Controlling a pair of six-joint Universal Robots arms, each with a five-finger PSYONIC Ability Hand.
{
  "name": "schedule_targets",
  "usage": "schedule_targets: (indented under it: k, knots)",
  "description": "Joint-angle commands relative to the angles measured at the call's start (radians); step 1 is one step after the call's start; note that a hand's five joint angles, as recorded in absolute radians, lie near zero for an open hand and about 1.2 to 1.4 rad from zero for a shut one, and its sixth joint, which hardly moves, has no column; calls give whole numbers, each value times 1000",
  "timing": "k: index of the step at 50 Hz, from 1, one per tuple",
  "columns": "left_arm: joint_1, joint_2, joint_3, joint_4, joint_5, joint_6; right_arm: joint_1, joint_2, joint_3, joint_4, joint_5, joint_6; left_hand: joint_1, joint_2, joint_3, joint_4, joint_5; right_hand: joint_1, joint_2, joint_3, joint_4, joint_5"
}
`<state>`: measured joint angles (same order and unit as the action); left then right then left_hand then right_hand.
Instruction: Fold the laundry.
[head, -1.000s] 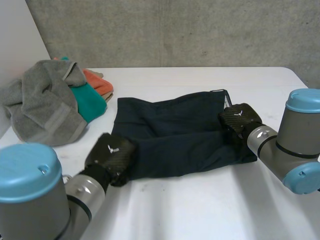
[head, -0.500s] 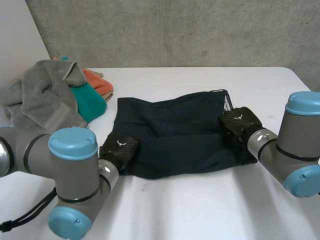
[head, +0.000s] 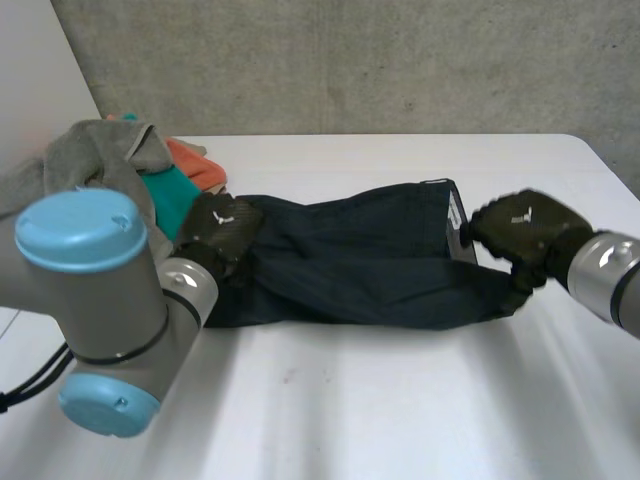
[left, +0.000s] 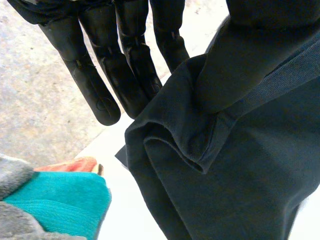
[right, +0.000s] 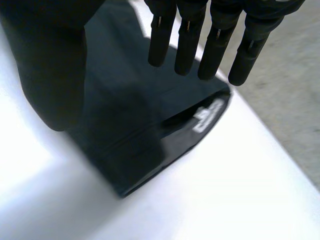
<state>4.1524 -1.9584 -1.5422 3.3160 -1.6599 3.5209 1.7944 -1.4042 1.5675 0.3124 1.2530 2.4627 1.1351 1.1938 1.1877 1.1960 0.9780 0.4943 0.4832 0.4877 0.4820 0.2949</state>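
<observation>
Tension runs through the dark garment (head: 350, 270) on the table (head: 400, 400): left robot hand (head: 222, 228) and right robot hand (head: 520, 230) each pinch an opposite end, likely smoothing it for folding.

- The left hand (left: 125, 60) reaches in with straight black fingers (left: 92, 90), its thumb lying on the dark navy garment (left: 250, 175).
- A bunched, folded edge of the garment rises between thumb and fingertips, pinched there.
- Beside the garment, apart from it across a strip of white table (left: 122, 215), lie a teal cloth (left: 60, 200), an orange cloth (left: 70, 164) and a grey towel (left: 12, 175).
- Grey concrete (left: 35, 110) lies beyond the fingers.
</observation>
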Motion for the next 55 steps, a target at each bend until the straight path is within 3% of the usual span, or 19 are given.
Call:
schedule_targets:
  k: [1,5,11,15,16,17,19,23,28,31,35,42,50,55]
  knots:
    - [11,6,57,-102,22,-56,-9,-2,163,-82,-67,-34,261,202,209,200,244,49,60,55,61,74]
    - [11,27,53,-125,40,-92,-3,25,247,-308,-69,-13,261,202,209,200,244,31,42,38,43,56]
    - [8,44,27,-130,42,-95,-1,163,244,-509,-46,30,261,202,209,200,244,63,74,70,76,88]
    - [6,64,5,-131,42,-97,-1,198,215,-562,-18,42,261,202,209,200,244,414,425,421,427,439]
    - [6,67,2,-135,42,-99,2,202,204,-562,-12,42,261,202,209,200,244,750,761,756,762,775]
    - [6,79,-1,-142,42,-100,2,202,197,-564,-9,42,261,202,209,200,244,900,912,907,913,925]
    - [6,99,-3,-151,42,-100,5,200,189,-562,-3,42,261,202,209,200,244,902,913,909,914,927]
    - [6,176,10,-187,40,-99,5,171,154,-535,20,39,261,202,209,200,244,902,913,909,914,927]
    - [8,340,85,-234,40,-91,5,-113,-26,-285,39,45,261,202,209,200,244,902,913,909,914,927]
    - [9,407,140,-283,40,-91,-4,-203,-182,-126,25,73,261,202,209,200,244,902,913,909,914,927]
    - [14,496,224,-357,38,-94,-7,-217,-355,11,26,79,261,202,209,200,244,902,913,909,914,927]
    - [17,520,244,-395,38,-89,-7,-158,-446,145,20,76,261,202,209,200,244,902,913,909,914,927]
    - [17,296,240,-392,40,-83,14,14,-419,160,40,53,261,202,209,200,244,902,913,909,914,927]
    - [25,77,333,-343,40,-39,42,154,-432,133,57,45,261,202,209,200,244,902,913,909,914,927]
